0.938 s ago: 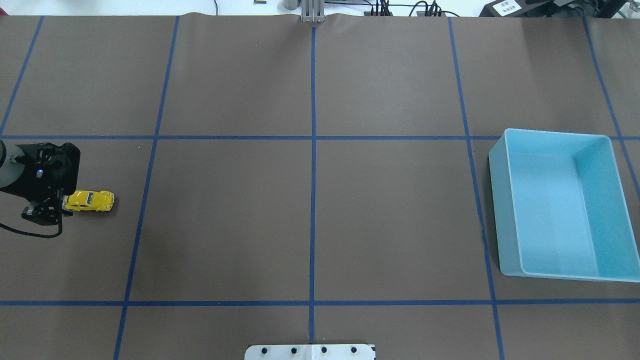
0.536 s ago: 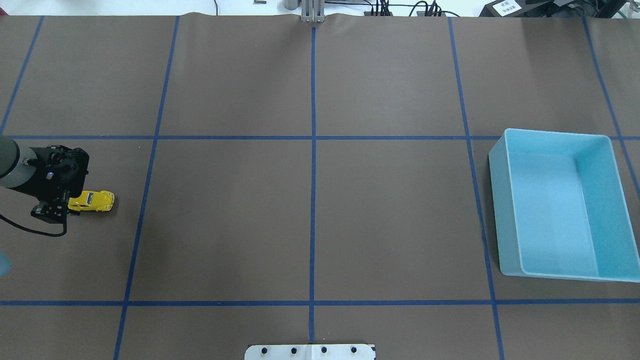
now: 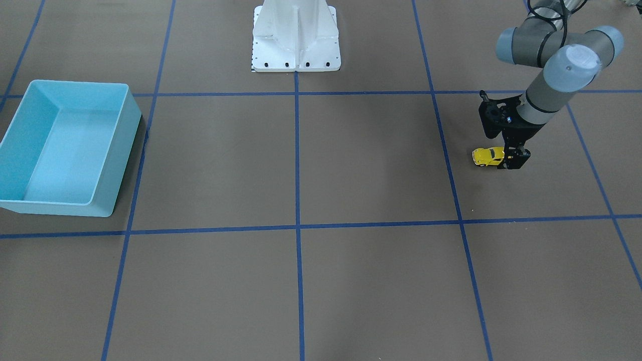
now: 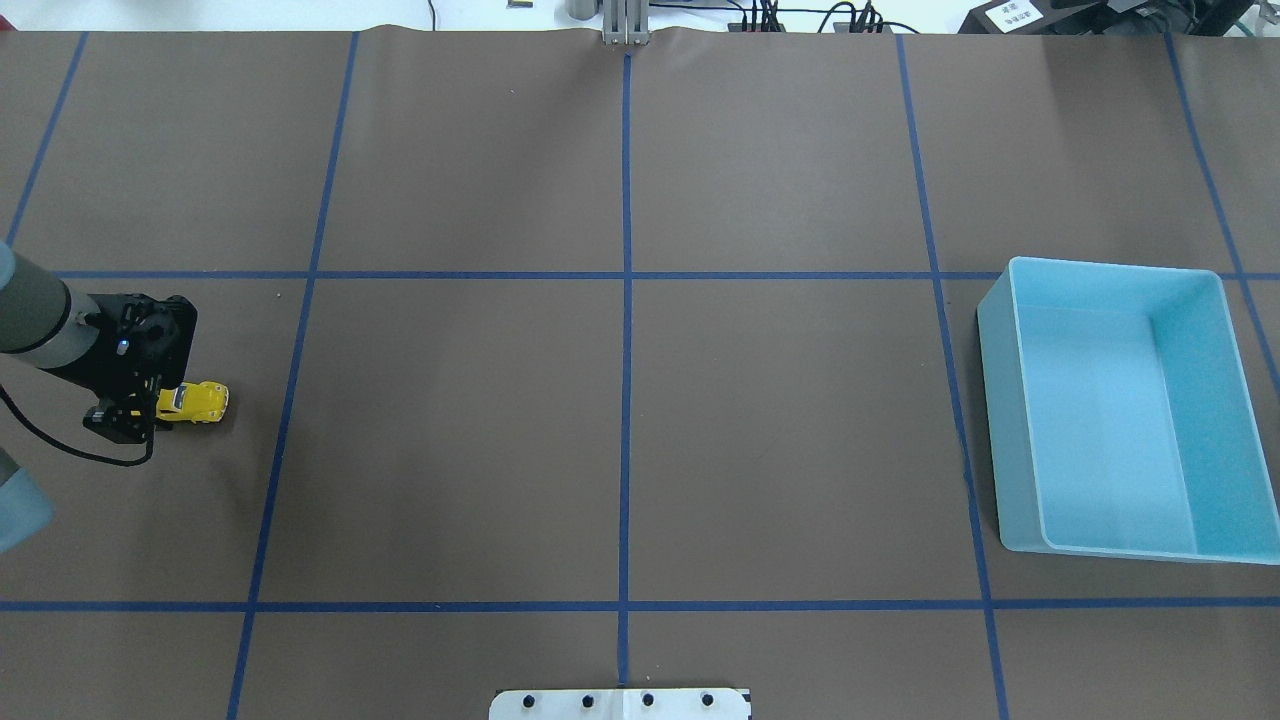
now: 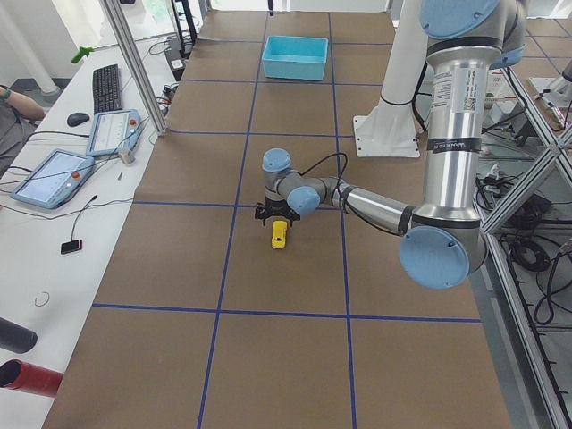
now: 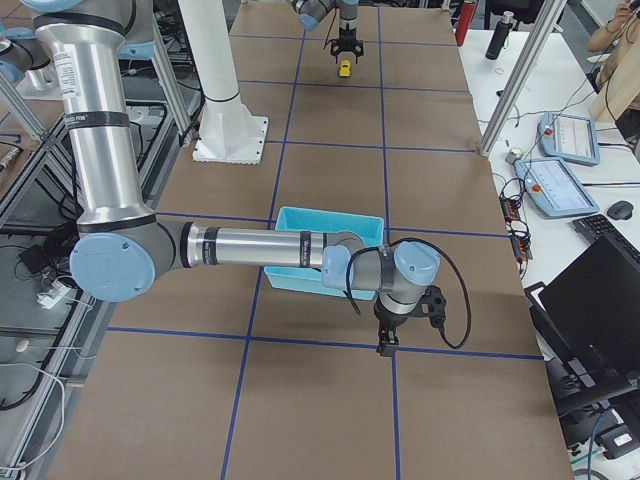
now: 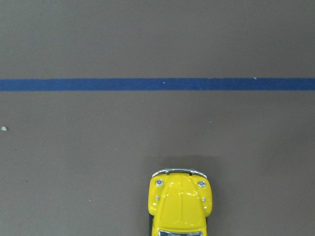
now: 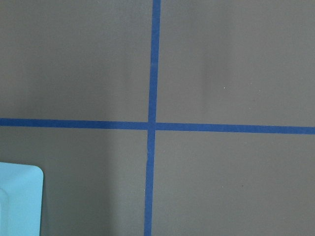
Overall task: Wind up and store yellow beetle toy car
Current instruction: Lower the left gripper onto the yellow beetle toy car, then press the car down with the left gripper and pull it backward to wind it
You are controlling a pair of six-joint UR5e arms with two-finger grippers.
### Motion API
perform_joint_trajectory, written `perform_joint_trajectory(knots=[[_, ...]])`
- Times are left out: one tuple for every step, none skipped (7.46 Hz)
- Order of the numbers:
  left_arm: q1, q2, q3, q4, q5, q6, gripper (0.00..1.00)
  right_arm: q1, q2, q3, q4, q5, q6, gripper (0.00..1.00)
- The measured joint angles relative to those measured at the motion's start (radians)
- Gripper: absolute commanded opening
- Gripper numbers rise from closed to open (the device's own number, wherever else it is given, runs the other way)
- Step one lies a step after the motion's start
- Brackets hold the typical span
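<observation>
The left gripper (image 4: 142, 408) slid over the car's (image 4: 197, 400) back by the left edge, ready to wind. It's not squeezing.

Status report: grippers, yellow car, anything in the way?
Left gripper open, astride rear of yellow beetle toy car. Right gripper by blue bin, open. Car on table. Nothing seen in the way.

Blue tape cross (image 8: 150, 125), blue bin (image 8: 18, 201) corner
</observation>
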Motion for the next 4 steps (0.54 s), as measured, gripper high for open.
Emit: perform_joint_trajectory(knots=[[0.000, -0.006, 0.013, 0.000, -0.005, 0.000, 1.00, 0.000, -0.001, 0.000, 0.000, 0.000, 0.000, 1.00], [0.000, -0.010, 0.022, 0.000, -0.008, 0.000, 1.00, 0.000, -0.001, 0.000, 0.000, 0.000, 0.000, 1.00], [0.000, -0.017, 0.035, 0.000, -0.011, -0.001, 1.00, 0.000, -0.002, 0.000, 0.000, 0.000, 0.000, 1.00], [0.000, -0.027, 0.049, 0.000, -0.013, -0.001, 0.99, 0.000, -0.002, 0.000, 0.000, 0.000, 0.000, 1.00]])
